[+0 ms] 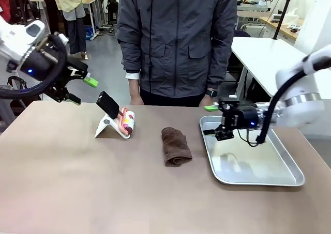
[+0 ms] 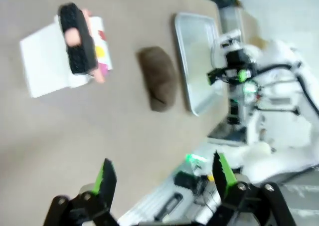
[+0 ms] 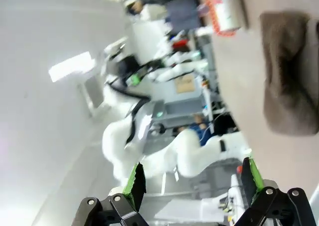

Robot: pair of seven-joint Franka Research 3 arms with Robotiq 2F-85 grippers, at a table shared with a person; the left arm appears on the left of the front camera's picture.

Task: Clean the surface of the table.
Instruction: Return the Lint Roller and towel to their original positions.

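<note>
The brownish-tan table (image 1: pixel 77 192) spreads across the near foreground, its bare top reaching toward the person at the far edge. Above its far left corner the left gripper (image 1: pixel 81 91) hangs in the air, fingers spread wide and holding nothing, well clear of the top. On the table below and beside it a lint roller (image 1: pixel 125 121) rests on a white stand (image 1: pixel 107 126), then a folded brown cloth (image 1: pixel 176 146). The right gripper (image 1: pixel 213 120), likewise spread and empty, hovers over the far end of the silver tray (image 1: pixel 258 180).
</note>
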